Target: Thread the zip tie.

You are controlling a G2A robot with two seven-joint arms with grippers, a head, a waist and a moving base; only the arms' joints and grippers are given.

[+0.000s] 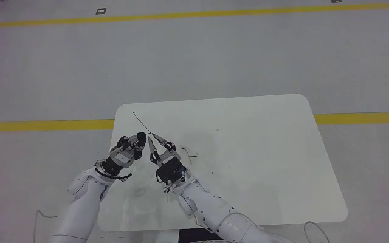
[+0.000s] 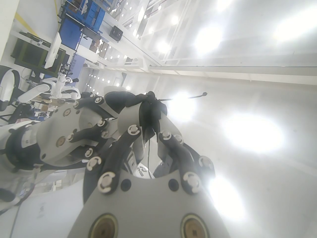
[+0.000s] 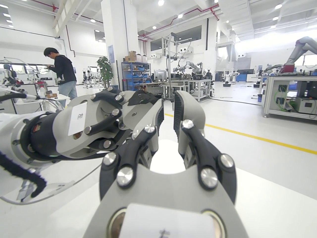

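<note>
Well, your zip tie (image 1: 141,123) is a thin black strip held above the far left part of the white table (image 1: 261,152). Its free end, with a small knob, points to the far left. The other end goes into the left gripper (image 1: 139,142), whose jaws are clenched on it. In the left wrist view you see the strip (image 2: 188,97) come out from between the dark pads (image 2: 148,115) and run away from them.

The right gripper (image 1: 153,144) is just beside the left one, on its right, and the tips of the two nearly meet. Its jaws are nearly shut with a narrow gap. In the right wrist view you can look through this gap to the floor, and nothing sits between the ribbed pads (image 3: 177,115). You cannot tell from these views whether the right gripper touches the strip.

A few thin dark strands (image 1: 189,157) lie flat on the table, near the right gripper on its right side; they are too small to name. Yellow lines (image 1: 55,125) run across the floor to the left of the table and far beyond it.
</note>
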